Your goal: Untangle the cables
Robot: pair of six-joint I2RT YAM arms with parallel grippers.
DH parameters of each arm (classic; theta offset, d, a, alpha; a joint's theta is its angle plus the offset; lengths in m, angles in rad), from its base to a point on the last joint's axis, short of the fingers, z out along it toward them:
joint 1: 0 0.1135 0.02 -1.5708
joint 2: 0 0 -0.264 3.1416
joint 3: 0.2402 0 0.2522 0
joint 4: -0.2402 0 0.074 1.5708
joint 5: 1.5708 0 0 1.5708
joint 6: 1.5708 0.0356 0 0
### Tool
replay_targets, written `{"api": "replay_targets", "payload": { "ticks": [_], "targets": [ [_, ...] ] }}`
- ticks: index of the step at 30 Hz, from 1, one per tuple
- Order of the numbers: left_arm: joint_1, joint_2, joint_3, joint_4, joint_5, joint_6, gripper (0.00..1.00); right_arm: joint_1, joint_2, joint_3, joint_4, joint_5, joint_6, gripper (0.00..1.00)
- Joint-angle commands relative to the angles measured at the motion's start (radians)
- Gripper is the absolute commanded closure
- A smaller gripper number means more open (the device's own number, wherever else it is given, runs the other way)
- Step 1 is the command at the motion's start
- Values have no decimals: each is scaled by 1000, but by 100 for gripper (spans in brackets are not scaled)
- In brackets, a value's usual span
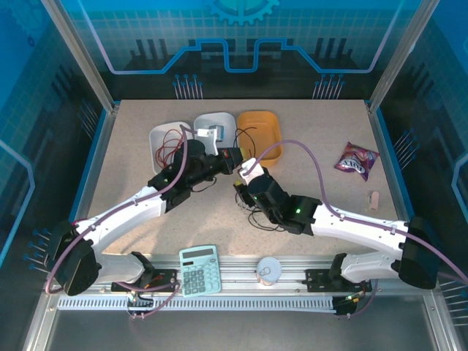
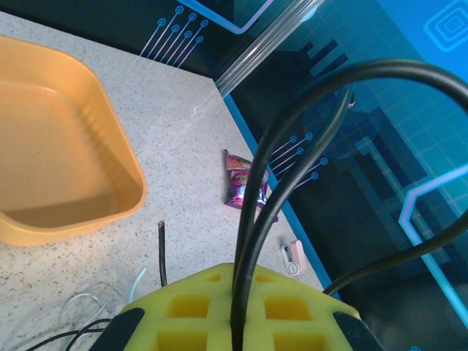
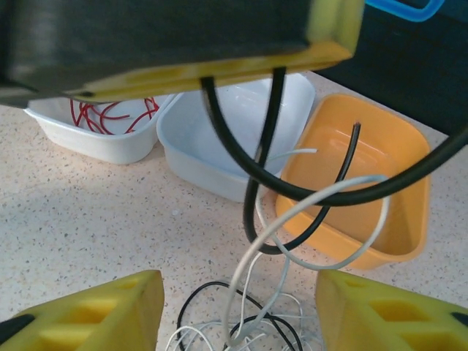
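Note:
The cables are thin strands in red, black and white. My left gripper (image 2: 238, 276) is shut on a black cable (image 2: 263, 168) that loops up and away from its yellow fingers. In the top view the left gripper (image 1: 238, 157) hangs just in front of the trays. My right gripper (image 3: 238, 316) stands open just below it, high over a tangle of white cable (image 3: 292, 212) and black cable (image 3: 212, 292) on the table. Strands rise between its fingers (image 3: 95, 314) untouched. Red cables (image 3: 110, 117) lie in a white tray (image 3: 95, 142). In the top view the right gripper (image 1: 248, 183) sits over the tangle (image 1: 257, 213).
A pale blue tray (image 3: 219, 157) and an orange tray (image 3: 398, 219) stand side by side behind the tangle. A snack packet (image 1: 357, 161) and a small pink thing (image 1: 374, 199) lie at the right. A calculator (image 1: 199, 269) and a white cup (image 1: 268, 270) sit on the front rail.

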Motion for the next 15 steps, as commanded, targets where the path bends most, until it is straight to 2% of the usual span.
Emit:
{"api": "replay_targets", "payload": {
  "ticks": [1,3,5,10,15],
  "targets": [
    [4,-31,-9,-17,12,11,100,-31,-24,16,-14,-6,11,49],
    [5,-30,-8,-18,18,13,100,-52,-48,-2,-10,-66,19,59],
    [4,-30,-7,-24,15,16,100,-72,-77,-33,-11,-126,23,76],
    [5,-28,1,-31,-1,26,100,-119,-164,-99,-39,-175,62,100],
    [6,-21,7,-41,-10,37,100,-177,-252,-164,-67,-203,113,100]
  ]
}}
